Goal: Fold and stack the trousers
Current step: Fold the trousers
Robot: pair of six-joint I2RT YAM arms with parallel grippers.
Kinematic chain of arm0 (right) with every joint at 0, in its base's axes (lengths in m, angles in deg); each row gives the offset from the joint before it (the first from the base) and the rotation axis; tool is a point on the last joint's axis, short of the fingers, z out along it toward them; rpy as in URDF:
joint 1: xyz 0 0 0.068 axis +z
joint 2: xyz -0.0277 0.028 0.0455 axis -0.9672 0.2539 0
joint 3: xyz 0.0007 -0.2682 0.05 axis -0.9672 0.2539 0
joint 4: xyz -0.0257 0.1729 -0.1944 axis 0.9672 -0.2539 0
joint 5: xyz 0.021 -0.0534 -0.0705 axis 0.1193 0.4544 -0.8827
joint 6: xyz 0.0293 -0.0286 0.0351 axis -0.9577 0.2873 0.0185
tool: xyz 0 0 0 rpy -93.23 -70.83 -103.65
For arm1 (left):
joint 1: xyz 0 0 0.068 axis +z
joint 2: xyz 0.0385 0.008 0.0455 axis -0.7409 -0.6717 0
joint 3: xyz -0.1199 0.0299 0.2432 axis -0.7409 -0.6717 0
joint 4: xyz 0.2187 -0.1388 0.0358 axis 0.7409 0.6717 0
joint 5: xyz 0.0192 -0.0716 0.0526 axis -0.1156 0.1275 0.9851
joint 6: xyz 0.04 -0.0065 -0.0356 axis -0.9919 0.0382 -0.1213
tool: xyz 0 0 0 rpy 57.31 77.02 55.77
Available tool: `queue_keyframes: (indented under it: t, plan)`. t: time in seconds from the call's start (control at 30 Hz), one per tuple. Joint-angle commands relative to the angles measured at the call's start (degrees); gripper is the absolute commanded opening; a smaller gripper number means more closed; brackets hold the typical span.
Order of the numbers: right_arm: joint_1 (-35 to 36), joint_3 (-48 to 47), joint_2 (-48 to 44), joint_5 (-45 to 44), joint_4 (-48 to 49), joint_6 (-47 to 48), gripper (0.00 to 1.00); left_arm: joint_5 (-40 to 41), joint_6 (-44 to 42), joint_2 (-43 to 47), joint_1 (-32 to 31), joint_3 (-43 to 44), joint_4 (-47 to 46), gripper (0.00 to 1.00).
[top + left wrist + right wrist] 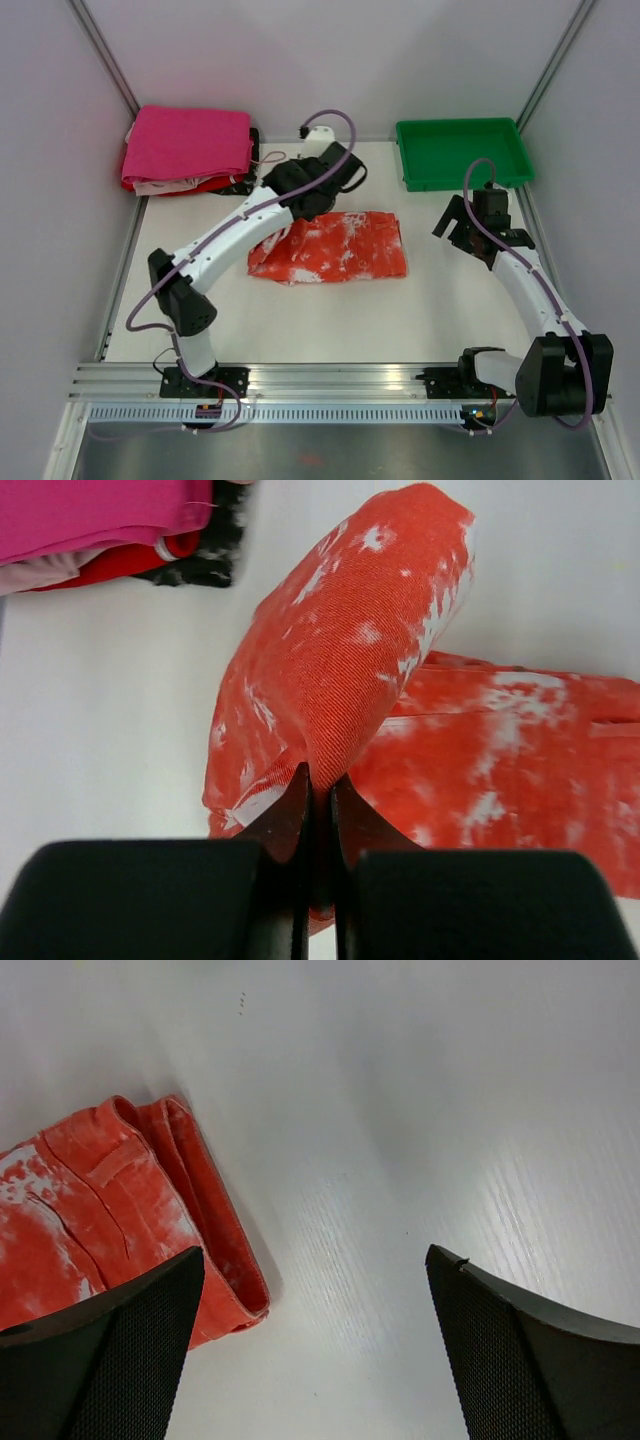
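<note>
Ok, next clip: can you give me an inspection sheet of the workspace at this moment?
Surface: white table, no damage seen.
Job's things: orange-red trousers with white blotches, partly folded at the table's centre, one end lifted.
Clutter: magenta-pink folded cloth on top of a pile in the far left corner; green plastic tray far right, nothing seen in it.
Grippers: left pincer shut on a raised fold of the trousers; right pincer open, holding nothing, beside the trousers' waistband end.
Cables: purple cables looped along both arms, no snag seen.
Surroundings: pale enclosure walls; metal rail at the near edge.
</note>
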Motion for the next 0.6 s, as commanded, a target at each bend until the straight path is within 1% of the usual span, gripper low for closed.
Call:
queue_keyframes:
  t: [0.0,0.03,0.1,0.17,0.2,0.43,0.5,0.57]
  plan:
    - [-1.3,1.5,-0.4,2.1,-1.7,1.3,0.98,5.8,8.8,-5.8,-6.1,7.3,1.9,0.02]
    - [-1.9,1.5,-0.7,2.1,-1.9,1.2,0.98,6.9,9.8,-7.4,-7.2,9.7,2.5,0.02]
    - [-1.9,1.7,-0.9,2.0,-2.1,0.9,0.98,7.4,12.4,-11.5,-9.6,11.3,3.5,0.02]
    - [-1.9,2.1,-1.6,1.9,-2.1,0.1,0.98,6.5,14.3,-13.3,-10.7,11.4,3.3,0.02]
    - [-3.5,2.2,-1.8,2.0,-2.1,-0.8,0.98,6.0,14.6,-15.1,-11.6,11.3,2.9,0.02]
    - [-5.0,3.5,-2.2,2.8,-1.4,-2.6,0.98,0.9,15.5,-23.0,-14.8,13.5,1.7,0.02]
    - [-5.1,4.3,-2.2,3.1,-1.0,-2.9,0.98,0.6,14.8,-24.1,-15.7,14.2,0.3,0.02]
    - [-5.4,4.6,-2.1,3.7,-0.9,-2.7,0.98,-0.2,12.2,-25.4,-16.4,15.4,-1.6,0.02]
